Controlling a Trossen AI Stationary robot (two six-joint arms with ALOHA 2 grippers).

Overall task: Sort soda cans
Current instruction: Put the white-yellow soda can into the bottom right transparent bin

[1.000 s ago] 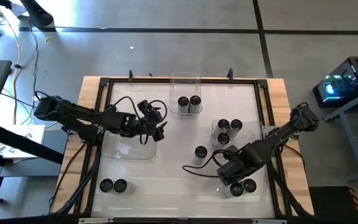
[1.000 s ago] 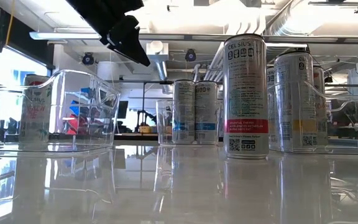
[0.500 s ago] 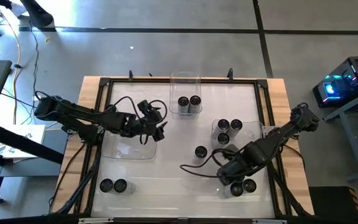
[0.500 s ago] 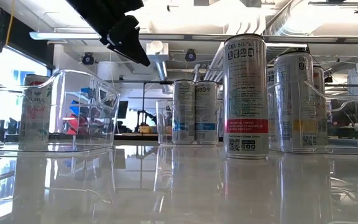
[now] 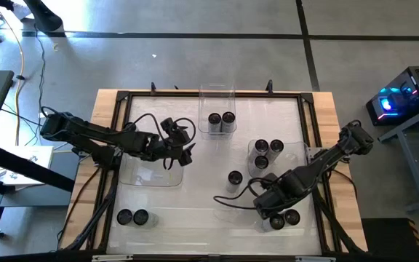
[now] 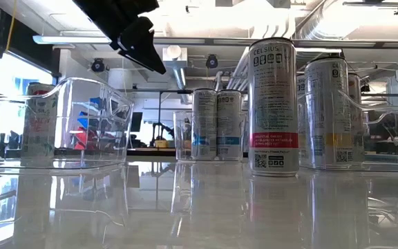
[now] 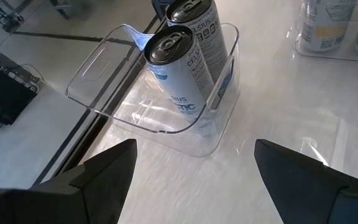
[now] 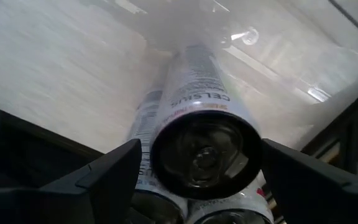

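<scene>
The soda cans stand upright in groups. Two are in the far clear tray (image 5: pixel 217 109), three in the right tray (image 5: pixel 252 154), one can (image 5: pixel 235 177) stands alone mid-table, and two stand near left (image 5: pixel 132 217). More cans (image 5: pixel 292 217) stand near right. My right gripper (image 5: pixel 270 207) hangs open over them, pointing down. In the right wrist view its fingers (image 8: pixel 107 177) stand on either side of one can's dark top (image 8: pixel 205 149), apart from it. My left gripper (image 5: pixel 185 151) hangs open above the table's left half, facing the far tray's cans (image 7: pixel 179 68).
A clear tray (image 5: pixel 150 173) with a can in it lies below my left arm. A black frame (image 5: pixel 209 93) runs round the white tabletop. In the low view the lone can (image 6: pixel 273 107) stands foremost and my left gripper (image 6: pixel 138 38) hangs at the top left.
My right gripper has shifted slightly toward the table's near edge, over the near-right cans, and has stayed open. My left arm has kept still.
</scene>
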